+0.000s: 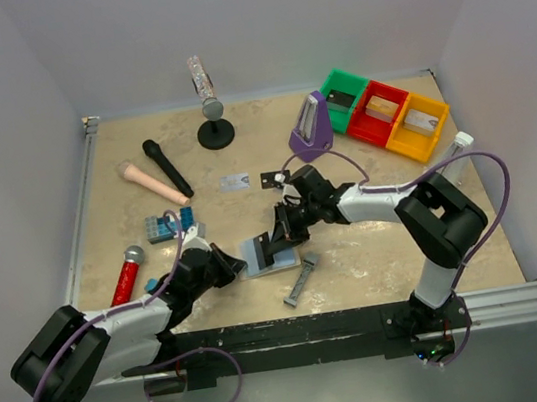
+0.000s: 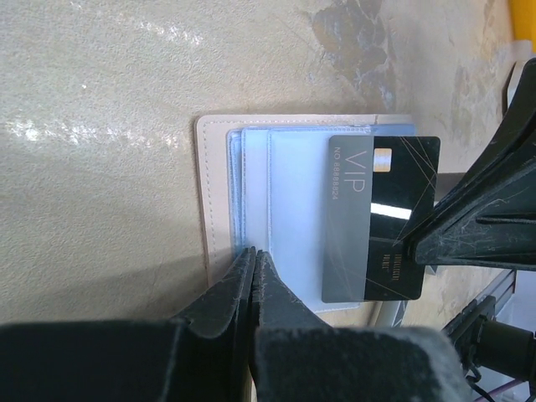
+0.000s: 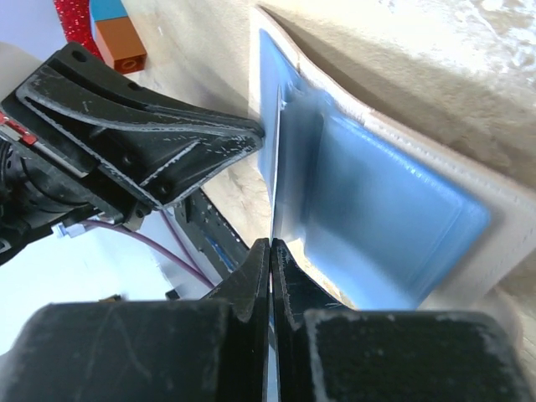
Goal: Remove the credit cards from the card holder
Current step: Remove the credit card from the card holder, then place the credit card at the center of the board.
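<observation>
Left tool: my left tool [image 2: 254, 258] is closed, its two fingers pinched together on the near edge of the card holder [image 2: 216, 193], over the pale blue pocket layers.
Right tool: my right tool [image 3: 270, 249] is closed as well, clamped on the thin edge of the black card [image 2: 381, 213].
Card holder: it lies open on the worktop [image 1: 370, 272] between my two arms. The pale blue inside faces up, with a cream-tan border round it.
Black card: it is printed "VIP" and has a small chip. It lies across the pockets, and its outer edge is over the middle of the card holder, where my right tool has it. In the right wrist view I see it edge-on, standing off the blue lining. I cannot tell whether any part of it sits in a pocket.
Silver card [image 1: 234, 182]: flat on the worktop beyond the card holder, well apart from it.
Second black card [image 1: 273, 178]: a small dark flat piece just beside the silver card, on its right. It is too small to read.
Grey bar [image 1: 300, 279]: on the near side of the card holder, towards my right arm, close to it.
Blue brick [image 1: 164, 226]: left of the card holder, near my left arm.
</observation>
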`<state>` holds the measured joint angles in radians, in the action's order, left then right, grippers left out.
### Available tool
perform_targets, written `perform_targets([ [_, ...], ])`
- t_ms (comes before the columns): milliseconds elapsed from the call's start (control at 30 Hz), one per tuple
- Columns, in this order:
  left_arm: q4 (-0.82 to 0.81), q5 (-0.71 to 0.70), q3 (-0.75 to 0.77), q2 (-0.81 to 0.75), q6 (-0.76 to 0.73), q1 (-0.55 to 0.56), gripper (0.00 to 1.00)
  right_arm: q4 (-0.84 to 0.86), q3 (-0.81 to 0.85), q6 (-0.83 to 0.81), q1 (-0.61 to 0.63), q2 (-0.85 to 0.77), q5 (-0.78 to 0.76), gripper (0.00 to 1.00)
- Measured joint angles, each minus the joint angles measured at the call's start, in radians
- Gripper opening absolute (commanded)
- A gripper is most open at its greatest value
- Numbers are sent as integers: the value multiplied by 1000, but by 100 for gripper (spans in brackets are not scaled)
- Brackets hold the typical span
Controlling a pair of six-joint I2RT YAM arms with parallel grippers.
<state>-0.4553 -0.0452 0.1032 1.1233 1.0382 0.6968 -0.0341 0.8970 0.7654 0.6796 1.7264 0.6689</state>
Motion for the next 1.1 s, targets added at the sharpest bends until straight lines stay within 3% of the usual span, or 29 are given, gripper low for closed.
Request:
perform_targets([
  [600,92,-11,-18,-99,-1,0,2,-156,-1,-80,-29,-135,-59,0],
  [700,156,-11,-10,-161,-9,0,21,-214,0,-114,-31,-188,-83,0],
  [733,183,-11,-2,-193,-16,0,32,-238,1,-131,-31,-215,-89,0],
  [833,270,-13,50,-295,-48,0,48,-323,22,-194,-31,-298,-103,0],
  [967,370,-23,151,-460,-113,0,80,-424,66,-296,-31,-416,-97,0],
  [1100,402,-2,207,-628,-190,-6,82,-512,116,-399,-29,-477,-1,0],
])
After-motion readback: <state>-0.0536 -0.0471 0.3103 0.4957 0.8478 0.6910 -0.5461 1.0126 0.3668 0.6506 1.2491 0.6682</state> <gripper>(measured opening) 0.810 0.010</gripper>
